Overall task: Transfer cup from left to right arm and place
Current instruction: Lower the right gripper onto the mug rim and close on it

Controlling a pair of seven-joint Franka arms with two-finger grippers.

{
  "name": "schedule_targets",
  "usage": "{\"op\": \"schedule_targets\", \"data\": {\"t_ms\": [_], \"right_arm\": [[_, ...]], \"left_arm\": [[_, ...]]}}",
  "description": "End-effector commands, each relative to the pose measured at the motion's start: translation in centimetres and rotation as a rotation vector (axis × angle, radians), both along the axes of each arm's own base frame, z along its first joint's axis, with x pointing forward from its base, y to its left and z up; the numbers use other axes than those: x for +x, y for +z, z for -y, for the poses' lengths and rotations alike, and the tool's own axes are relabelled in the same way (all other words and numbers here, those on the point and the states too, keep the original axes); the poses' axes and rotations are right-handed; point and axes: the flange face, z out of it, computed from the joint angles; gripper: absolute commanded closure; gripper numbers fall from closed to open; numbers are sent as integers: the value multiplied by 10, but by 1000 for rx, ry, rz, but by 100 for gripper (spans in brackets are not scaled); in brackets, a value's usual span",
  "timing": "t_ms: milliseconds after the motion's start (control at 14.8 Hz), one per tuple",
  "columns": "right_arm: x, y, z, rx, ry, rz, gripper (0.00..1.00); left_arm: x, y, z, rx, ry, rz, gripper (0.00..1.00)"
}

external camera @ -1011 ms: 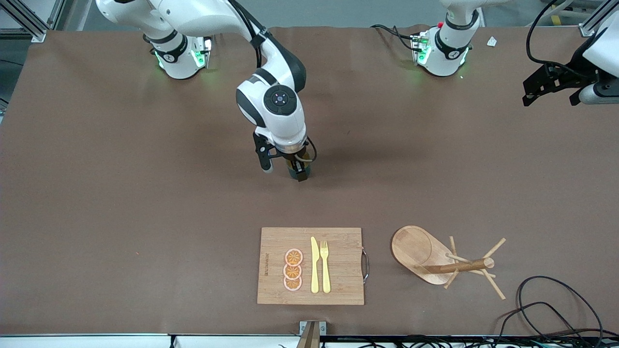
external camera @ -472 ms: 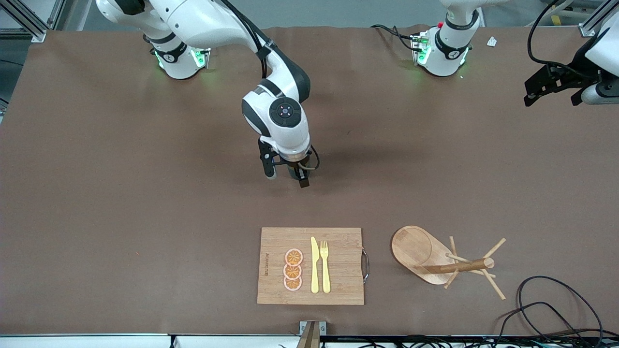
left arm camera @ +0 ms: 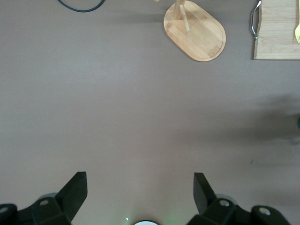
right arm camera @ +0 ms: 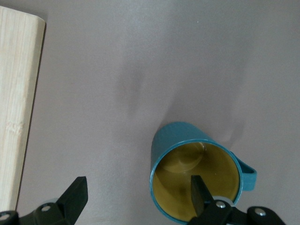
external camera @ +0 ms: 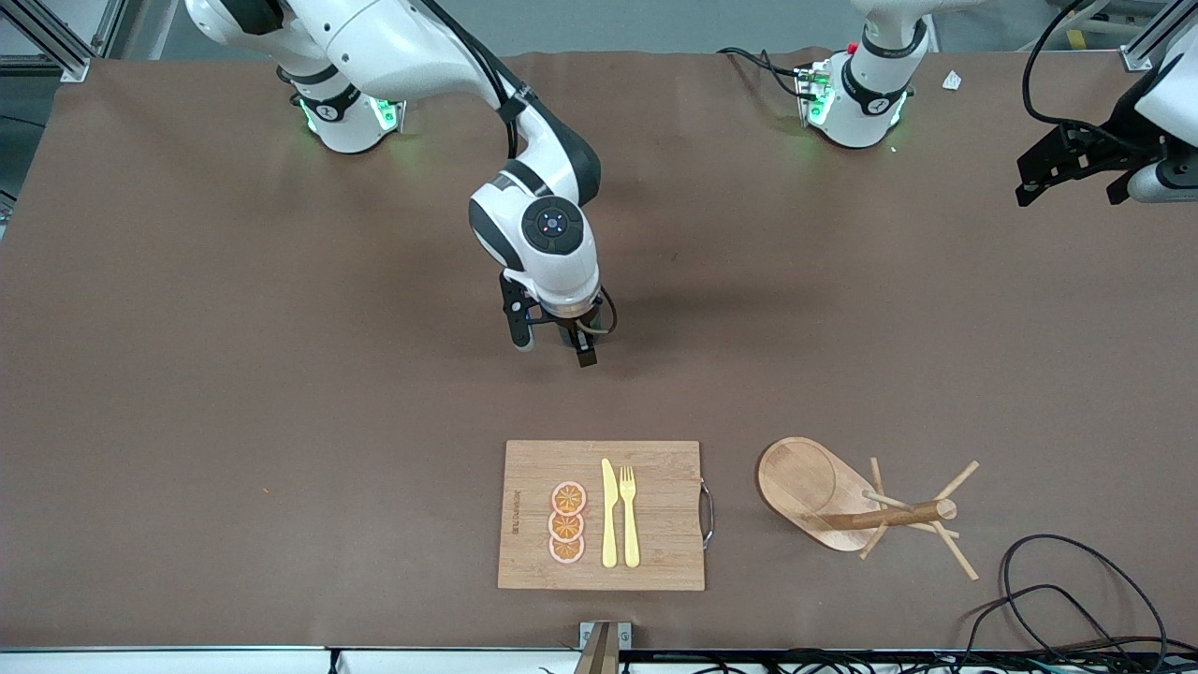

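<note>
The cup (right arm camera: 180, 140), teal outside and mustard-yellow inside, stands upright on the brown table near its middle. My right gripper (right arm camera: 138, 185) is open just above it. One finger (right arm camera: 199, 190) is over the cup's mouth and the other is outside the wall, so the rim on the side away from the handle lies between them. In the front view the right gripper (external camera: 554, 349) hides nearly all of the cup. My left gripper (external camera: 1072, 187) is open and empty, up in the air over the left arm's end of the table; it waits. Its wrist view shows the left gripper (left arm camera: 139, 178) over bare table.
A bamboo cutting board (external camera: 664, 524) with orange slices, a yellow knife and a fork lies nearer the front camera than the cup. A wooden mug tree (external camera: 810, 482) stands beside it toward the left arm's end. Black cables (external camera: 1076, 580) lie at that front corner.
The right gripper has come down slightly, and now covers the cup in the front view. The left gripper has barely moved.
</note>
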Motion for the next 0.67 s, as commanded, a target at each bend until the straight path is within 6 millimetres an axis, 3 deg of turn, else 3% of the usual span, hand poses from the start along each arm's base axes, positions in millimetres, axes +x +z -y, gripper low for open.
{"op": "schedule_targets", "data": {"t_ms": [0, 270, 606], "right_arm": [[1, -4, -4, 3, -18, -11, 3], [-3, -15, -7, -7, -11, -20, 3], [-2, -18, -7, -2, -23, -23, 16]], "left_arm": [[-1, 5, -8, 13, -13, 8, 0], [-1, 5, -8, 13, -17, 11, 0], [-1, 5, -8, 13, -16, 11, 0]]}}
